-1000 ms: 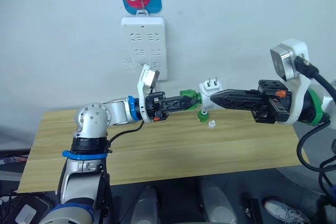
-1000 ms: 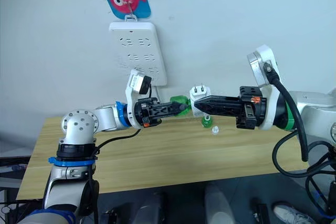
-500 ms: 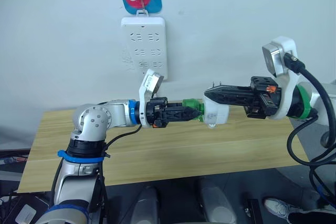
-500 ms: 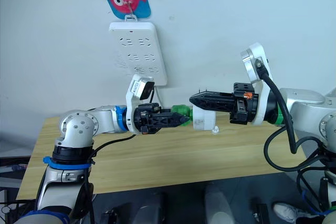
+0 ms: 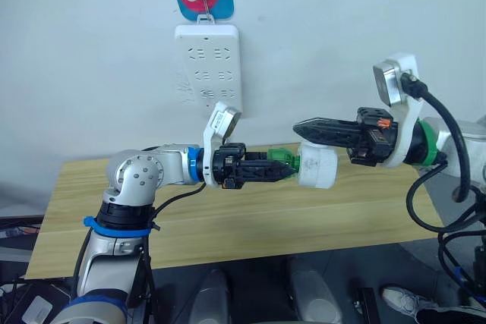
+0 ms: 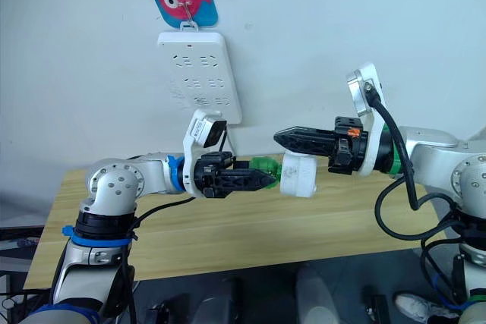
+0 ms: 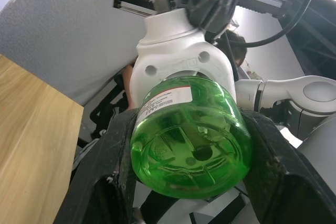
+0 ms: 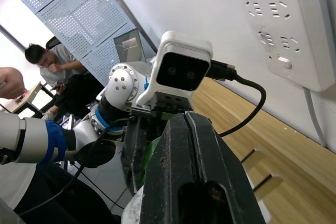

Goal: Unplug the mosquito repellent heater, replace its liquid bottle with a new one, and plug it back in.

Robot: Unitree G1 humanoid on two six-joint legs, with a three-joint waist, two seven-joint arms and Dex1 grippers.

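Since a moment ago we have rolled the small white plastic mosquito repellent heater [image 5: 317, 168] over, prongs now turned away. Our left gripper [image 5: 282, 174] is clamped on the green translucent liquid bottle [image 6: 267, 166], seated in the heater. Our right gripper [image 5: 302, 125], shut and empty, presses against the heater above the wooden table [image 5: 228, 225]. Behind hangs the white wall power strip [image 5: 209, 66].

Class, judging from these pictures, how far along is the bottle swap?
Done: the heater is unplugged, off the power strip. In hand: the right gripper, shut and empty, only touches the heater while the left gripper clamps a green bottle at its base. Left: plugging it back in.
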